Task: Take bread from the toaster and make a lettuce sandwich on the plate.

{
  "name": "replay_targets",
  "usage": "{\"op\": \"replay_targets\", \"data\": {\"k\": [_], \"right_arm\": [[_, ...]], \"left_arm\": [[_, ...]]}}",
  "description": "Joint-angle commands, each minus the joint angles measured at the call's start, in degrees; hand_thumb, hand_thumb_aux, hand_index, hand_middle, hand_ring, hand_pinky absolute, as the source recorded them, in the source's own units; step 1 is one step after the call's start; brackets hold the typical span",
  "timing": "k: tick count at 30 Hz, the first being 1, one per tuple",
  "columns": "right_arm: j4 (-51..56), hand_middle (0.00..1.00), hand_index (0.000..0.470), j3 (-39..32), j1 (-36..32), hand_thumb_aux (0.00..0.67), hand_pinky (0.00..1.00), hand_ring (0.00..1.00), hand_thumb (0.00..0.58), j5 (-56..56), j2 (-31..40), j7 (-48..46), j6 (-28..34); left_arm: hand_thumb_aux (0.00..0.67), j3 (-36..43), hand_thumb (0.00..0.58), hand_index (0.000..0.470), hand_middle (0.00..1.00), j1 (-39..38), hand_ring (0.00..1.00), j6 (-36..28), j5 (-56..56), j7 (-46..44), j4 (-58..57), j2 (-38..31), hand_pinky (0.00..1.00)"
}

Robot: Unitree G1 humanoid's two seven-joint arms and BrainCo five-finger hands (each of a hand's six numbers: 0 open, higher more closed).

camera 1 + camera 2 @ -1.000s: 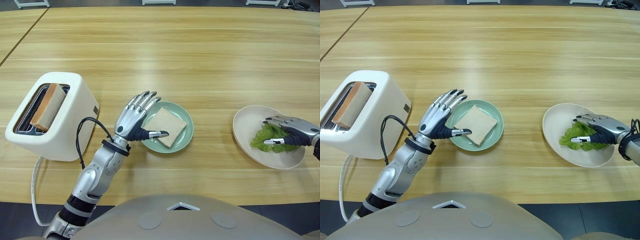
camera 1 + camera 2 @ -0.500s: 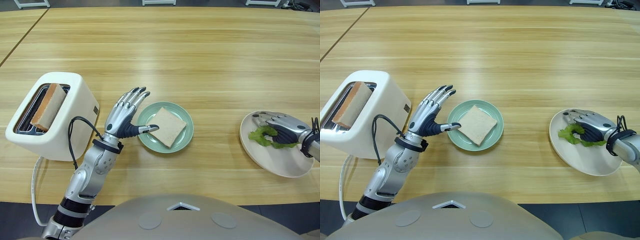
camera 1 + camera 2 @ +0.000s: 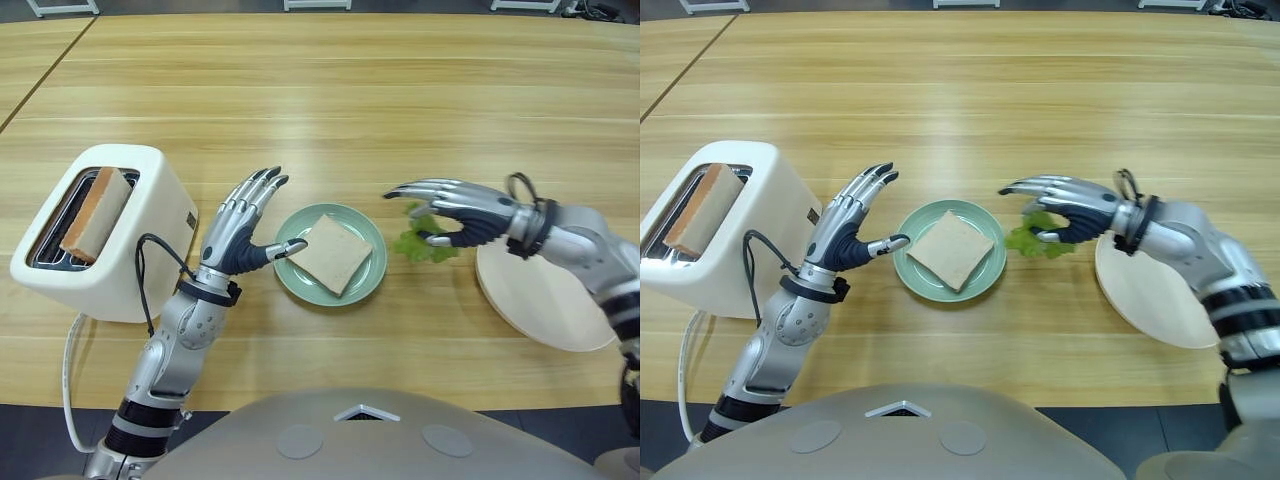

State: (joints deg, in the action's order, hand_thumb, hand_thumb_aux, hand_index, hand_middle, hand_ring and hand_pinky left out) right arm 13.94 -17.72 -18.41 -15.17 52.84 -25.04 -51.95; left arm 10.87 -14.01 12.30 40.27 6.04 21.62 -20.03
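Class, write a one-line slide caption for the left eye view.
Right hand holds lettuce just right of the green plate with its bread slice, left hand open on the other side.

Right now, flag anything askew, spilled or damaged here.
Nothing spilled or damaged. The slice in the toaster leans in its slot, and the bread lies cornerwise on the green plate. The right hand holds lettuce beside it.

toaster (image 3: 120,255) cream | plate (image 3: 368,285) pale green | lettuce (image 3: 424,243) green
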Motion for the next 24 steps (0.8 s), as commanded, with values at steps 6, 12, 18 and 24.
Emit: {"op": "replay_targets", "data": {"k": [6,12,18,24], "right_arm": [[11.19,0.00,0.470,-9.28,-16.34,0.670,0.00,0.00,0.580,-4.47,-16.13,-8.02,-3.15],[16.35,0.00,0.470,-11.21,-19.42,0.670,0.00,0.00,0.580,-11.90,-21.63,-5.33,-4.48],[19.68,0.00,0.426,-13.44,-19.48,0.607,0.00,0.00,0.575,-21.98,-23.88,0.82,-5.38],[19.14,0.00,0.000,-12.24,-19.39,0.000,0.00,0.00,0.000,-25.45,-23.33,6.96,-5.18]], "left_arm": [[0.000,-2.06,0.000,0.000,0.00,0.25,0.00,2.15,-13.76,-4.07,-0.99,1.94,0.00],[0.000,-2.78,0.000,0.000,0.00,-0.01,0.00,2.66,-17.76,-6.58,-1.32,2.19,0.00],[0.000,-3.37,0.000,0.000,0.00,-1.15,0.00,2.52,-17.86,-7.33,-0.09,2.60,0.00],[0.000,-3.83,0.000,0.000,0.00,-1.61,0.00,2.36,-17.77,-8.03,0.64,2.95,0.00]]}}
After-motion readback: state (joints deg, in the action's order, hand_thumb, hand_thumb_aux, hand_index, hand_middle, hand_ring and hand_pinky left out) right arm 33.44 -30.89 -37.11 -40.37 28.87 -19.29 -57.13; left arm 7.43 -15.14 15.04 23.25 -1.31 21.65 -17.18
